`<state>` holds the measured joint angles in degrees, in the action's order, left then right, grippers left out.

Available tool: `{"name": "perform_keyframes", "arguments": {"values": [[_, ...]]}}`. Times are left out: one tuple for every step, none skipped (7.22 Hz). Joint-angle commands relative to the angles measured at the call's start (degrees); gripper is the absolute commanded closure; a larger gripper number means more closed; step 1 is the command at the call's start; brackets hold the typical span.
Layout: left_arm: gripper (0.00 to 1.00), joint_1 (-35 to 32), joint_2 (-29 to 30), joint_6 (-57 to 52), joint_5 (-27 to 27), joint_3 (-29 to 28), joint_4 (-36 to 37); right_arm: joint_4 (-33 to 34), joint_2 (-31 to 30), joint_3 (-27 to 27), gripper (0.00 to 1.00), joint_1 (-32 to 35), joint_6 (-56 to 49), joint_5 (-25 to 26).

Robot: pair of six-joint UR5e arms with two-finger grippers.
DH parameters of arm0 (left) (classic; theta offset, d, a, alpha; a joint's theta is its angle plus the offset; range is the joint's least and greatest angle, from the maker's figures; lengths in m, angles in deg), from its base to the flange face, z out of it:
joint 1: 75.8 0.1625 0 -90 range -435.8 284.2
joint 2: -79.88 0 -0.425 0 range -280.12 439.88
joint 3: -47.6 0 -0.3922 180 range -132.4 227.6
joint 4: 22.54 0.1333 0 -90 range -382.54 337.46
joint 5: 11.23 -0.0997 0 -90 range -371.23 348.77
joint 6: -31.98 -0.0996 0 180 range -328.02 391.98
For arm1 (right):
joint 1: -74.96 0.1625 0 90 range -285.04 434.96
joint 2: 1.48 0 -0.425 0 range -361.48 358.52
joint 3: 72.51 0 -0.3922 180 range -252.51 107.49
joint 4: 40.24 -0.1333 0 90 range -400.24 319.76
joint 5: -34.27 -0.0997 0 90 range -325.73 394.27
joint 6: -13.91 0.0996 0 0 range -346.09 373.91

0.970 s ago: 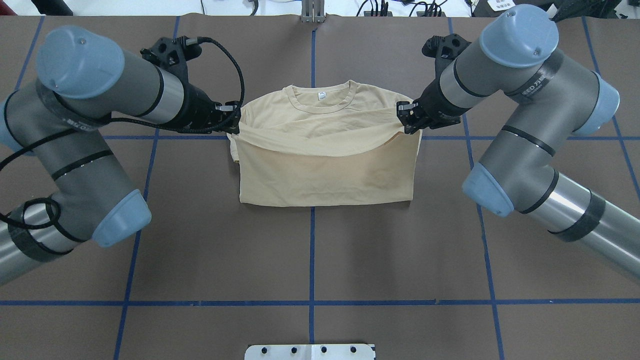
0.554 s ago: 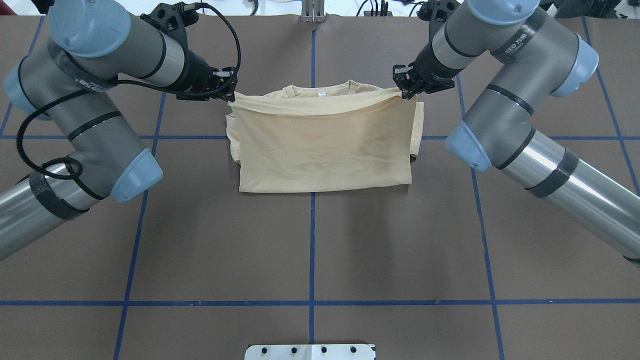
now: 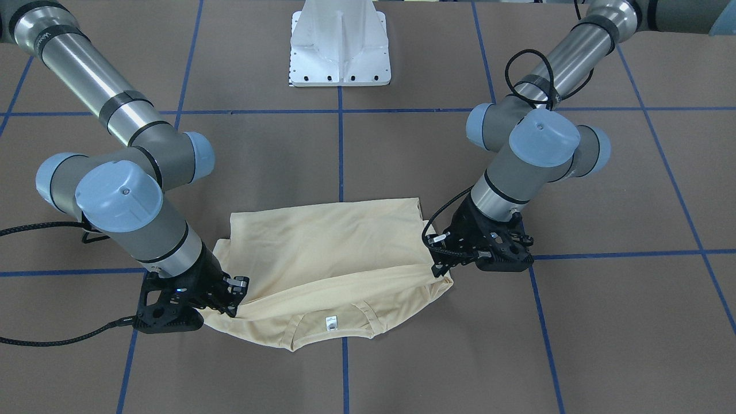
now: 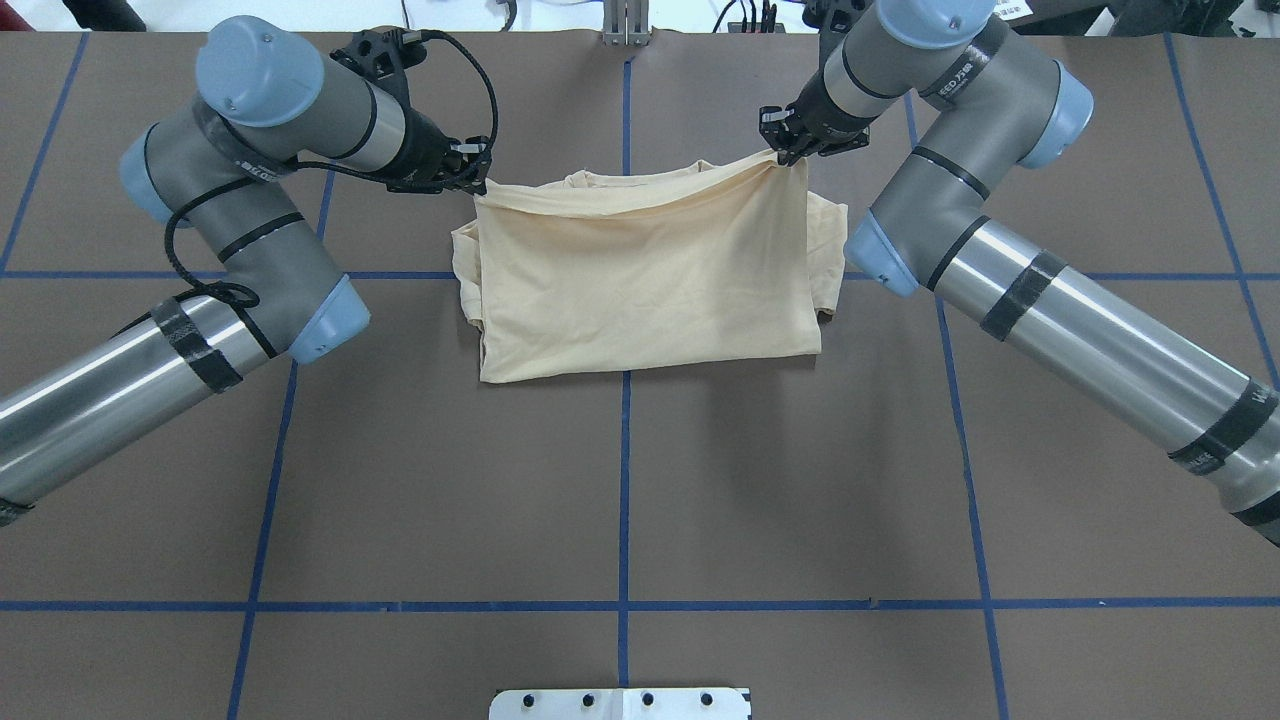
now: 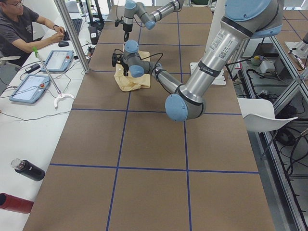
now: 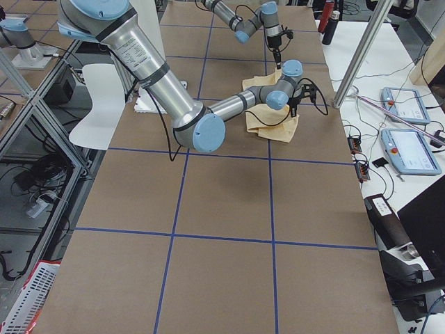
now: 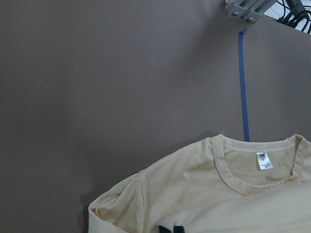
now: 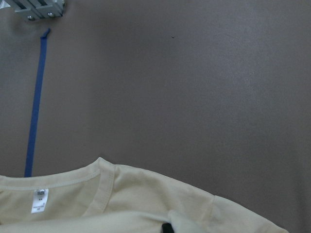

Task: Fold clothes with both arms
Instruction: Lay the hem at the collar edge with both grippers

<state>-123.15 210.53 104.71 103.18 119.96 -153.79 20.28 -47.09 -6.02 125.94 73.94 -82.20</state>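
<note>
The clothes are one cream-yellow T-shirt [image 4: 640,290] lying at the table's far middle, doubled over on itself. My left gripper [image 4: 478,182] is shut on one corner of the lifted hem. My right gripper [image 4: 786,152] is shut on the other corner, and the edge sags between them just above the collar [image 4: 600,180]. From across the table, the left gripper [image 3: 440,267] and right gripper [image 3: 232,303] hold the cloth low over the neck label [image 3: 330,324]. The left wrist view shows the collar, the label [image 7: 264,161] and the tips of the gripper's black fingers.
The white pedestal base [image 3: 339,52] stands at the robot's side of the brown, blue-taped table [image 4: 620,500]. A metal bracket [image 4: 625,25] sits at the far edge. In the exterior left view, a person [image 5: 21,29] sits at a side desk with tablets [image 5: 30,87] and bottles.
Both grippers have carried the held hem away from the robot, over the shirt toward the collar. The neck opening and label, open to the overhead view a second ago, are now nearly covered.
</note>
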Motion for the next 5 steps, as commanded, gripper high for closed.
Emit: {"name": "perform_keyframes", "arguments": {"values": [[1.00, 0.50, 3.12, 0.57, -0.15, -6.61, -4.53, -0.31, 0.79, -1.81, 1.00, -0.78, 0.00, 0.36], [1.00, 0.68, 3.30, 0.58, -0.41, -6.89, -4.55, -0.31, 0.79, -1.98, 1.00, -1.92, -0.09, 1.84], [1.00, 1.11, 3.65, 0.58, -2.59, -8.19, -4.63, -0.31, 0.79, -2.24, 1.00, -2.45, -0.09, 2.73], [1.00, 1.20, 4.35, 0.49, -3.22, -9.86, -4.63, -0.31, 0.70, -3.12, 1.00, -2.55, -0.09, 2.82], [1.00, 1.29, 4.45, 0.49, -3.31, -10.92, -4.63, -0.39, 0.44, -3.56, 1.00, -2.55, -0.09, 3.43]]}}
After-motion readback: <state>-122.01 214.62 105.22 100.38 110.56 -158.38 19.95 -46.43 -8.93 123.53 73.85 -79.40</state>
